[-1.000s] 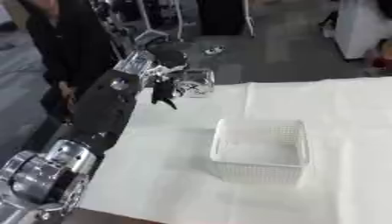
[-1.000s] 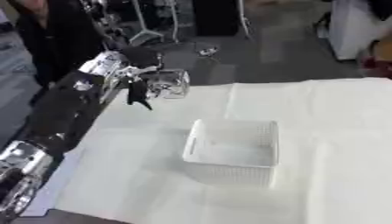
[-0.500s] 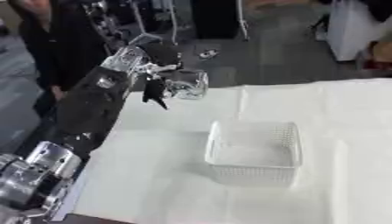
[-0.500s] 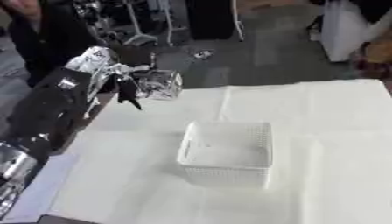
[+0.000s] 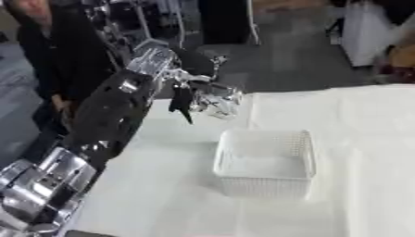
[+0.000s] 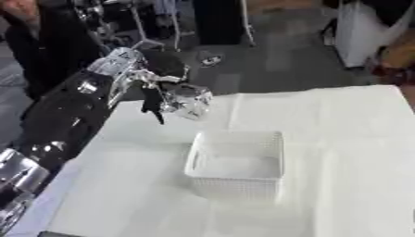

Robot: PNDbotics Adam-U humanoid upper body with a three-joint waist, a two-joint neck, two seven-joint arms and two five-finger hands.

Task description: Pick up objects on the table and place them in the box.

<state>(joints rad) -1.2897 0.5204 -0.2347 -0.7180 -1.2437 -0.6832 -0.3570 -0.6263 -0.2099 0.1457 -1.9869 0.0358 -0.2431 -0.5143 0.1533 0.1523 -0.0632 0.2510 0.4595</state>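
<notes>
My left hand (image 5: pixel 188 88) is raised above the table's far left part, fingers curled round a clear, crinkled plastic object (image 5: pixel 217 100). The object hangs in the air, up and to the left of the white mesh box (image 5: pixel 266 162), close to its far left corner. The box stands upright on the white tablecloth and looks empty. In the right eye view the same clear object (image 6: pixel 186 102) sits just beyond the box's rim (image 6: pixel 240 134). My right hand shows in no view.
The white cloth-covered table (image 5: pixel 356 120) stretches to the right and front of the box. My left arm (image 5: pixel 105 120) runs along the table's left edge. A person in dark clothes (image 5: pixel 57 55) stands beyond the far left corner.
My left hand has carried the clear object to the right and nearer to the box. The whole picture has also shifted a little.
</notes>
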